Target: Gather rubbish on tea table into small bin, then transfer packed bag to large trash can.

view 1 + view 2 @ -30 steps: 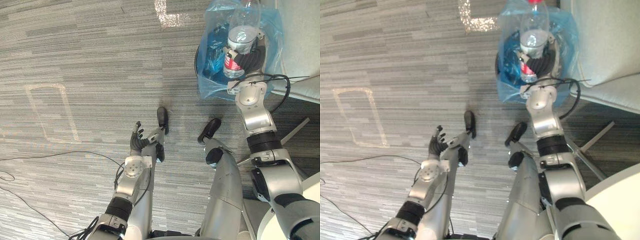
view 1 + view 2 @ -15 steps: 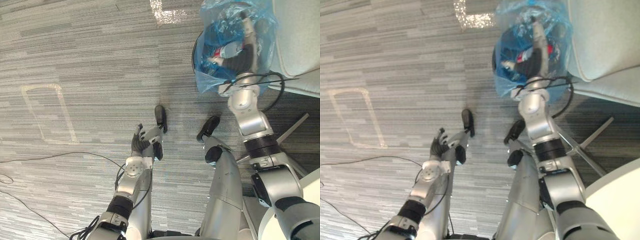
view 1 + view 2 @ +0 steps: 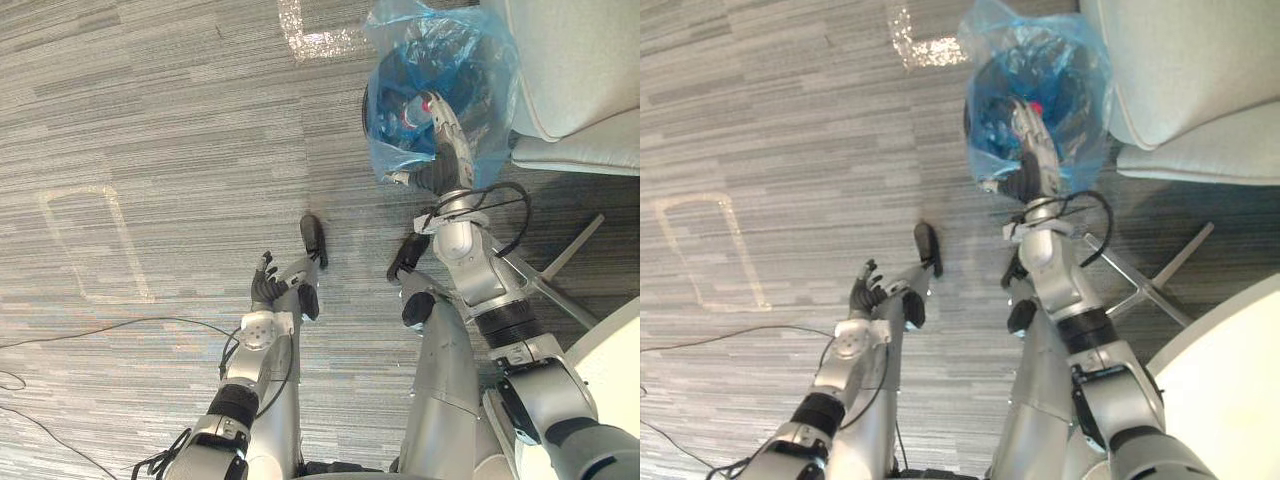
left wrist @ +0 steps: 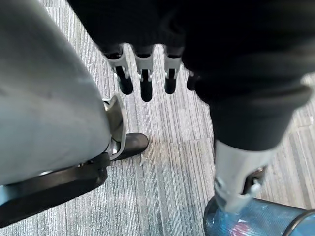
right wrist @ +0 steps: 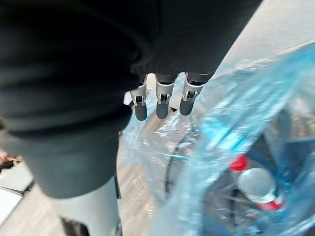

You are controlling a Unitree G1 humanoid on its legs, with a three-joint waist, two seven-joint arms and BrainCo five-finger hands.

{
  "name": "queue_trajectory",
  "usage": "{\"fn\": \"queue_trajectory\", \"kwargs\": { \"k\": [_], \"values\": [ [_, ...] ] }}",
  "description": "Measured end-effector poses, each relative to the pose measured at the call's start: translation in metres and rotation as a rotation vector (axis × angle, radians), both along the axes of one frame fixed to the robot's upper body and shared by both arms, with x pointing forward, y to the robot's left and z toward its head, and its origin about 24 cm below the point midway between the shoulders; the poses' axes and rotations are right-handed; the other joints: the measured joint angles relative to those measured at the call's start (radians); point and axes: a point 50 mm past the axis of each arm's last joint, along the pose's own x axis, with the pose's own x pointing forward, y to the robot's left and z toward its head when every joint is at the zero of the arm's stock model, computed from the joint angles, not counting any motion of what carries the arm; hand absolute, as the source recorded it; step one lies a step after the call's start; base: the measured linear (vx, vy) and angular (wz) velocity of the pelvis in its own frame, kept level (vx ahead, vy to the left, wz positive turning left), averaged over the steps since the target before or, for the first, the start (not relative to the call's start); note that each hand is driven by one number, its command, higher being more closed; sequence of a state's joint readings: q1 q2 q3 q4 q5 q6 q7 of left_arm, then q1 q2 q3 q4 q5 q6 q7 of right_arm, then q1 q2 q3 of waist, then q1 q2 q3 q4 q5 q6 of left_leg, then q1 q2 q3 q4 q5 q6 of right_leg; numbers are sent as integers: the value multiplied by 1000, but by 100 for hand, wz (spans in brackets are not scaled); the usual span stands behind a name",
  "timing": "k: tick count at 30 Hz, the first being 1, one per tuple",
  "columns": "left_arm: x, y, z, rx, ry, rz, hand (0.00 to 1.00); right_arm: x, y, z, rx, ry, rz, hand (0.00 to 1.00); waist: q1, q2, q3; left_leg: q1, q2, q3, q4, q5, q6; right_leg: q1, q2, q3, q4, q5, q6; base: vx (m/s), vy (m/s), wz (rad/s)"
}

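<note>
The right robot hand [image 3: 441, 140] reaches over the small bin [image 3: 366, 105], which stands on the grey carpeted floor [image 3: 180, 120] and is lined with a blue bag [image 3: 490, 60]. Its fingers [image 5: 162, 101] are straight and spread, holding nothing, just above the crumpled plastic. A clear bottle [image 5: 259, 189] with a red cap and red label lies inside the bag. A pale cushioned seat [image 3: 580, 70] stands just beside the bin. The left robot hand [image 3: 266, 291] hangs low over the carpet, fingers relaxed and empty. A white surface [image 3: 1230, 380] shows at the robot's right.
</note>
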State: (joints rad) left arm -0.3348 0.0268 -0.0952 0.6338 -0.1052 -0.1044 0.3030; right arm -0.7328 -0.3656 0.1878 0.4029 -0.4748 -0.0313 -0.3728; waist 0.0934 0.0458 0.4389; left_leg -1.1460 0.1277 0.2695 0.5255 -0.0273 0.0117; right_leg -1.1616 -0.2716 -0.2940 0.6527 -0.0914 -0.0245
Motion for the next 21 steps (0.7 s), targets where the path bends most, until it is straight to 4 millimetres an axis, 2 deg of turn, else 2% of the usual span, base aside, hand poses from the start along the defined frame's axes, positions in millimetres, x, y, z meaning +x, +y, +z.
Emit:
{"fn": "queue_trajectory", "kwargs": {
  "k": [4, 6, 9, 11, 16, 17, 21],
  "values": [
    [6, -2, 1, 1, 10, 1, 0, 20, -4, -18, 47, 128, -99, 0, -5, 0, 0, -6, 4, 3, -13, 5, 5, -1, 9, -3, -26, 11, 1, -50, -5, -4],
    [8, -3, 1, -3, 13, 2, 0, 24, 1, -22, 57, 159, -106, 0, -5, 0, 0, -9, 3, 3, -18, 6, 5, -3, 9, -4, -31, 13, 1, -56, -10, 1],
    [11, -3, 4, -4, 5, 7, 0, 31, 1, -17, 47, 170, -137, 0, -4, 0, 0, -23, 3, 3, -20, 6, 5, -18, 9, -5, -31, 13, 1, -47, -16, 3],
    [15, -4, 8, -20, -10, 17, 0, 37, -1, -7, 70, 169, -169, 0, -2, 0, 0, -41, 1, 4, -24, 12, 3, -39, 8, -5, -29, 13, 1, -50, -20, 6],
    [15, -6, 8, -42, -11, 21, 0, 44, -6, -3, 74, 199, -215, 0, 2, 0, 0, -42, -3, 3, -34, 15, 0, -45, 5, -5, -27, 11, -1, -59, -19, 3],
    [15, -6, 8, -44, -11, 21, 0, 44, -7, -5, 56, 210, -225, 100, 4, 0, 0, -42, -4, 3, -35, 16, 0, -46, 4, -5, -25, 10, -2, -64, -21, 3],
    [16, -10, 10, -55, -16, 16, 0, 46, -7, -14, 9, 260, -248, 100, 6, 1, 0, -50, -12, 3, -39, 16, -5, -64, -7, -2, -6, 1, -1, -64, -23, 9]
  ]
}}
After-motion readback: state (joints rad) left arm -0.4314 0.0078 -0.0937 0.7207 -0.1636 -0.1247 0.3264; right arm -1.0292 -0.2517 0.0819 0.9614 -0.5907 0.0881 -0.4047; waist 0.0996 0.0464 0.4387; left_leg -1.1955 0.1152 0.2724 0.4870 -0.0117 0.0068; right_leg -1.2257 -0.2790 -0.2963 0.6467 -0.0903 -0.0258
